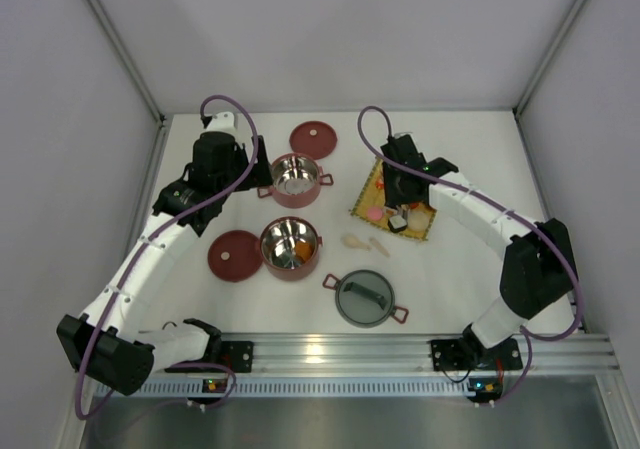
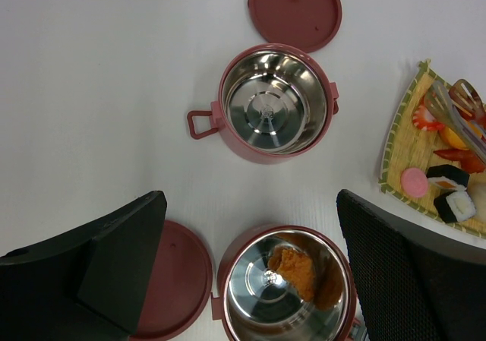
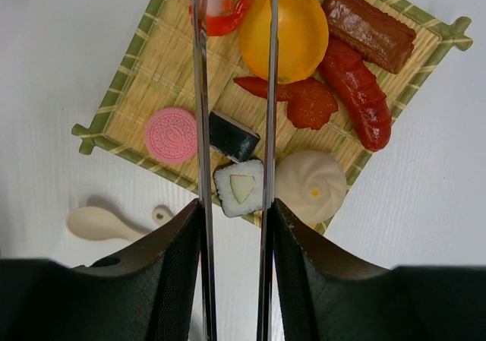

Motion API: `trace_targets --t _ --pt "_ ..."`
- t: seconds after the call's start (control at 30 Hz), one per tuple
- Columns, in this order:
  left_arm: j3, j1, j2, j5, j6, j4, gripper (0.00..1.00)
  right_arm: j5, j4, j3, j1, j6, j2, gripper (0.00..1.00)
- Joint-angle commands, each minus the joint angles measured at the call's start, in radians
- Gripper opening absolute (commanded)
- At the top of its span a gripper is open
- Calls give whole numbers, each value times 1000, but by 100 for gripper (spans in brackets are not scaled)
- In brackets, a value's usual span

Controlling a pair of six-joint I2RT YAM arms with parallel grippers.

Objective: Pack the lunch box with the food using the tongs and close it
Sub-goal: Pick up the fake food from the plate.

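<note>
The lunch box stands apart in pieces. Its far bowl is bare inside, and the near bowl holds one orange food piece. My left gripper hangs open high beside the bowls, holding nothing. My right gripper holds the tongs. Their two thin arms reach out over the mat, straddling a white sushi roll and a black one. Their far ends are by the shrimp and the yellow piece.
The yellow woven mat also carries a pink cookie, a white bun, a red sausage and a brown bar. A cream spoon lies beside it. Flat red lids and the grey domed lid lie on the table.
</note>
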Motion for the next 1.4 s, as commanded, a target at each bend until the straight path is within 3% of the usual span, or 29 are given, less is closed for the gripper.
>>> trace_targets --t 0.0,0.33,0.7,0.97,1.37 --pt "-3 -3 -27 0 -2 4 99 -7 -2 34 -13 -20 -39 39" --pt "-3 -3 -24 -6 -1 4 99 -113 -8 53 -12 -25 -27 31" --pt "-5 -3 -22 0 -4 7 99 -113 -20 25 1 -17 -57 23" --pt "-5 -3 -22 0 -5 7 99 -82 -46 33 4 -28 -94 34" --pt "-6 -3 -24 2 -4 9 99 -102 -66 31 14 -54 -90 36"
